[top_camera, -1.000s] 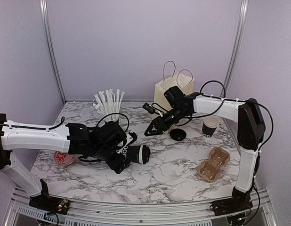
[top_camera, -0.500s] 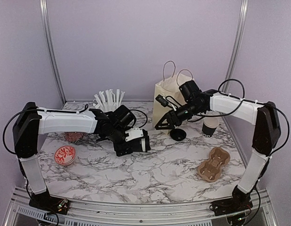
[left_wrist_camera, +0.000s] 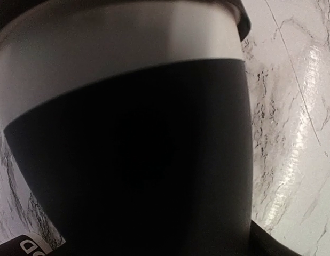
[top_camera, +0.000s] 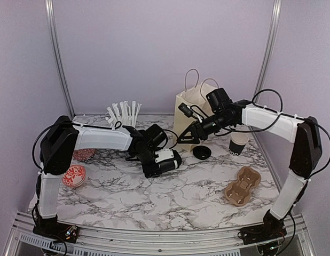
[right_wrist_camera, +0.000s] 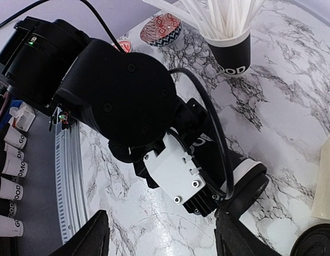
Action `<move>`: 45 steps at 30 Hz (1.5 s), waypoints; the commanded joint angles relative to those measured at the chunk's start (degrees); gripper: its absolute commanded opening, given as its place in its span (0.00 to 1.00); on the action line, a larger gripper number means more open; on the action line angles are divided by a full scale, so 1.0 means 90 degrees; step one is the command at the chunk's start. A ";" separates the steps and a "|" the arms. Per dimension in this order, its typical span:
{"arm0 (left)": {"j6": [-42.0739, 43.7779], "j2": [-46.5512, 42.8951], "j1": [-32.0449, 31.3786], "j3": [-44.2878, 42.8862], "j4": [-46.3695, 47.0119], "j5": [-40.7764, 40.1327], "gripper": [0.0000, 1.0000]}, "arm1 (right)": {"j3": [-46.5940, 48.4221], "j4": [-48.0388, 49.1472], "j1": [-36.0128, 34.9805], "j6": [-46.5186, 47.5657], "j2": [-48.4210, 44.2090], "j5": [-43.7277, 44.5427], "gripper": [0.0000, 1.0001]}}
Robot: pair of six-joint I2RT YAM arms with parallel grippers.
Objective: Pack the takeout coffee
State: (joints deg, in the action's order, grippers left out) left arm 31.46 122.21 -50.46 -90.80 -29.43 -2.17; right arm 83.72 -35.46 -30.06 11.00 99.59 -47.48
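Since a second ago the left arm has carried the takeout coffee (top_camera: pixel 172 159) farther from its base and over toward the right arm. The right gripper (top_camera: pixel 183 140) has drawn back to the front of the paper bag (top_camera: pixel 193 102).

The left gripper (top_camera: pixel 163 162) grips the coffee around its black body. The cup lies on its side, its white band and black lid sticking out past the fingertips, toward the right gripper. We cannot tell whether it touches the marble table (top_camera: pixel 170 200). The left wrist view is filled by the cup's wall.

The right gripper's jaws stand wide with nothing between them. It hangs just beyond the coffee's lid end and looks down on the left gripper.

A loose black lid (top_camera: pixel 201 152) lies on the table just beside the right gripper. An open black cup (top_camera: pixel 238 143) stands farther out on that same side. The brown cup carrier (top_camera: pixel 241 185) is well apart from both grippers. The cup of white straws (top_camera: pixel 122 114) stands behind the left gripper, and two red patterned bowls (top_camera: pixel 74 175) sit back along its arm.
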 commanded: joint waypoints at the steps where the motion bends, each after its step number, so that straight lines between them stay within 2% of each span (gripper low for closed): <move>1: -0.0933 0.0135 -0.0009 -0.0054 0.0083 0.0011 0.81 | 0.0015 0.0109 0.0092 0.0089 0.0076 -0.0052 0.65; 11: -0.1780 -0.0101 -0.0036 0.0510 0.0682 0.0757 0.62 | -0.0156 -0.0013 0.0441 0.0324 -0.0120 -0.0027 0.65; 15: -0.1970 -0.0755 -0.0079 0.1265 0.1326 0.0965 0.59 | -0.0305 -0.0146 0.0608 0.0568 -0.0345 -0.0130 0.67; 17: -0.1998 -0.1204 -0.0146 0.1780 0.1849 0.1098 0.59 | -0.0455 -0.0164 0.0733 0.0628 -0.0463 -0.0249 0.76; 19: -0.2032 -0.1640 -0.0237 0.2289 0.2433 0.1235 0.59 | -0.0633 -0.0110 0.0869 0.0653 -0.0563 -0.0357 0.97; 20: -0.2069 -0.1857 -0.0278 0.2530 0.2858 0.1350 0.60 | -0.0707 -0.0114 0.0926 0.0695 -0.0592 -0.0459 0.98; 24: -0.2464 -0.2477 -0.0350 0.3410 0.4330 0.1902 0.60 | -0.0677 -0.0590 0.0931 0.1233 -0.0474 -0.1071 0.99; 27: -0.2755 -0.2649 -0.0400 0.3657 0.4807 0.2147 0.60 | -0.0527 -0.0891 0.0920 0.1511 -0.0403 -0.1528 0.99; 40: -0.2605 -0.2759 -0.0799 0.3645 0.5204 0.2192 0.61 | -0.0241 -0.1078 0.0452 0.1419 -0.0138 -0.1714 0.99; 45: -0.2617 -0.2762 -0.0817 0.3663 0.5204 0.2086 0.61 | -0.0282 -0.1058 0.0406 0.1333 -0.0112 -0.1771 0.90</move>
State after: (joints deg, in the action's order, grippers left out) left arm 7.86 99.20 -57.45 -58.19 14.81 16.49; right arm 79.31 -44.23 -25.91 23.16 97.69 -62.08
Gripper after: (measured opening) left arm 0.650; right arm 0.921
